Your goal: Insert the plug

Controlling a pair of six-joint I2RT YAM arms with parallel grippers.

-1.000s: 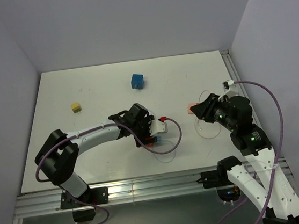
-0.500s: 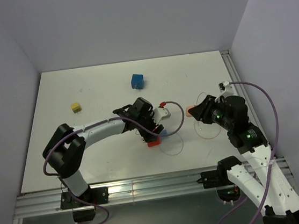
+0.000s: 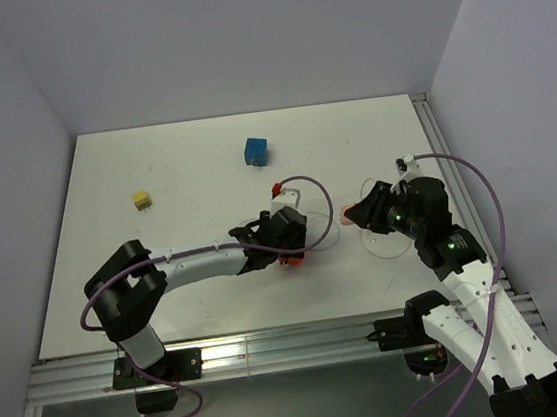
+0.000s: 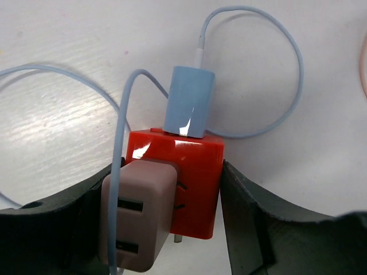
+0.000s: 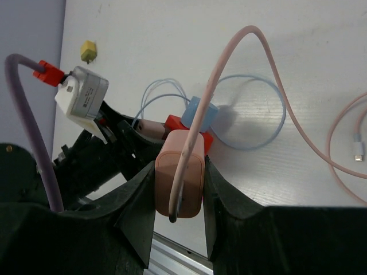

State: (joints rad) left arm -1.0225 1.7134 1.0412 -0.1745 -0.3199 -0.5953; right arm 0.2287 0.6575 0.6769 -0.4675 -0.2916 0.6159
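Note:
My left gripper (image 3: 288, 252) is shut on a red socket block (image 4: 195, 172) and holds it at the table surface. A light blue plug (image 4: 189, 109) with a blue cable sits in the block's far face. A taupe adapter (image 4: 135, 220) sits on its left side, between the block and the left finger. My right gripper (image 5: 179, 192) is shut on a pink plug (image 5: 179, 172) with a pink cable (image 5: 229, 74). It hovers just right of the block (image 3: 287, 261), apart from it. In the top view the pink plug (image 3: 346, 212) shows at the right gripper (image 3: 352, 214).
A blue cube (image 3: 256, 151) lies at the back centre and a small yellow plug (image 3: 141, 199) at the left. A loop of pink cable (image 3: 388, 238) lies under the right arm. Blue cable loops (image 4: 269, 74) lie around the block.
My left gripper has turned and carried the red block a little right. My right gripper has moved slightly left with the pink plug, closing the gap.

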